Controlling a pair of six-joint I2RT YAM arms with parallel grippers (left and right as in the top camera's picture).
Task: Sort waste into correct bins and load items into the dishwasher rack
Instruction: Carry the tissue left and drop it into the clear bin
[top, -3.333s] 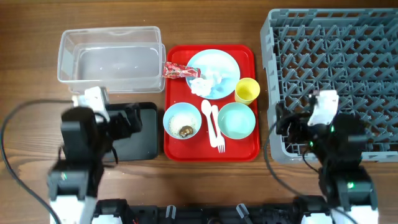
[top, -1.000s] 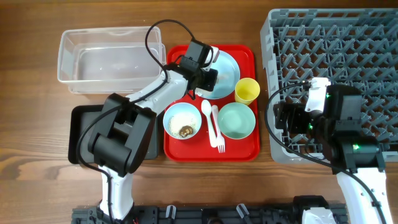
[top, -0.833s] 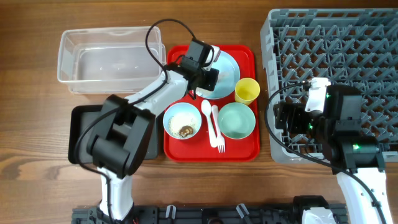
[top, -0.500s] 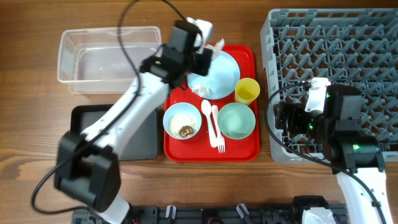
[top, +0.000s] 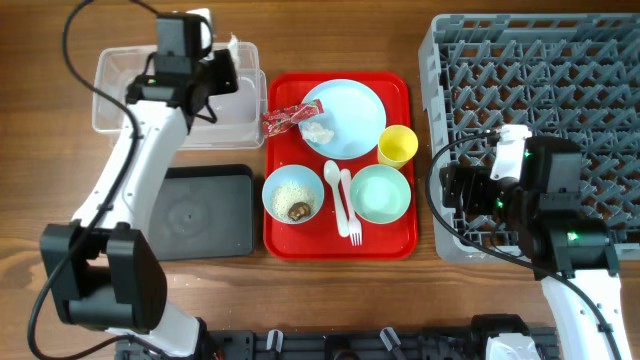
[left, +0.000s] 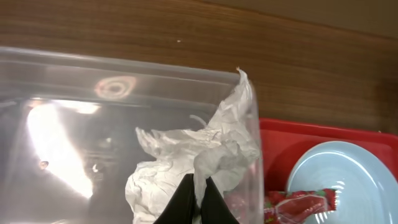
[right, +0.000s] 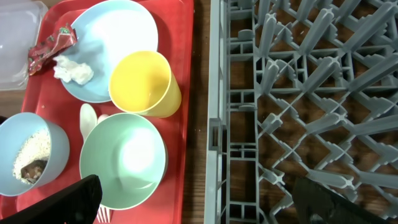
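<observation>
My left gripper (top: 218, 62) is shut on a crumpled white tissue (left: 198, 155) and holds it over the right end of the clear tub (top: 150, 100). Its black fingers (left: 186, 202) pinch the tissue's lower fold. A red wrapper (top: 284, 118) and a smaller tissue bit (top: 319, 131) lie on the pale blue plate (top: 350, 108). On the red tray (top: 395, 240) stand a rice bowl (top: 292, 194), a teal bowl (top: 381, 193) and a yellow cup (top: 397, 145), with a spoon (top: 333, 177) and fork (top: 351, 215) between the bowls. My right gripper (right: 199, 194) hangs open over the grey rack's (top: 540, 110) left edge.
The black tray (top: 200, 210) lies in front of the clear tub, left of the red tray. The rack fills the right side and reaches the table's right edge. Bare wood shows between the red tray and the rack.
My left arm lifted the tissue off the plate and swung it left to the clear tub. A small tissue bit stayed on the plate. The right arm has tilted its gripper but stayed in about the same place.
</observation>
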